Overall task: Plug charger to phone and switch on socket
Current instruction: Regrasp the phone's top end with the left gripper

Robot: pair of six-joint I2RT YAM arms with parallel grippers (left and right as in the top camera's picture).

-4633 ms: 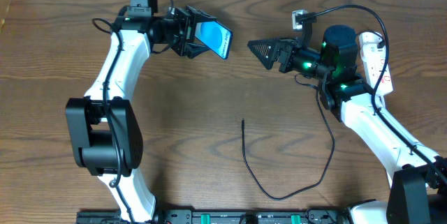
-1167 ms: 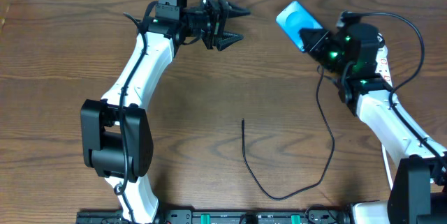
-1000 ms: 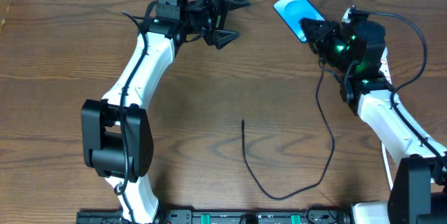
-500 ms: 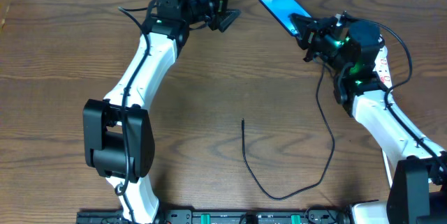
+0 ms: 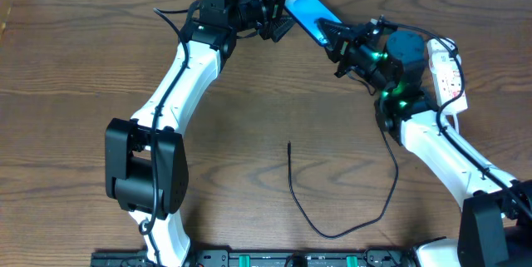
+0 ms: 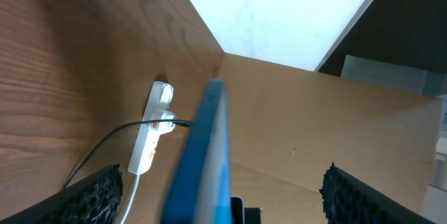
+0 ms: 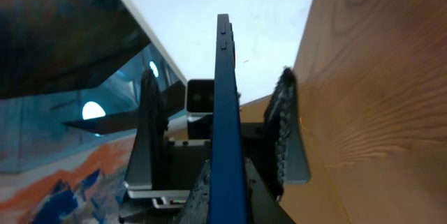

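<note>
The phone [image 5: 309, 13], with its blue screen, is held up at the table's back edge, and my right gripper [image 5: 331, 32] is shut on its lower end. In the right wrist view the phone [image 7: 223, 91] shows edge-on, rising out of my right gripper [image 7: 227, 192]. My left gripper [image 5: 293, 4] stands open, one finger on each side of the phone's far end without touching it. In the left wrist view the phone [image 6: 206, 158] runs between the wide-apart fingers [image 6: 91, 196]. The charger [image 5: 293, 188] is plugged into the socket. The socket [image 5: 445, 67] lies at the right.
The socket [image 6: 150, 137] also shows in the left wrist view, with a black cable and a white cord leading from it. A pale wall runs behind the table's back edge. The charger cable loops across the front middle of the wooden table [image 5: 66, 92].
My right arm has swung the phone leftward along the back edge. My left gripper has shifted right to meet it, so the phone now lies between its open fingers.
</note>
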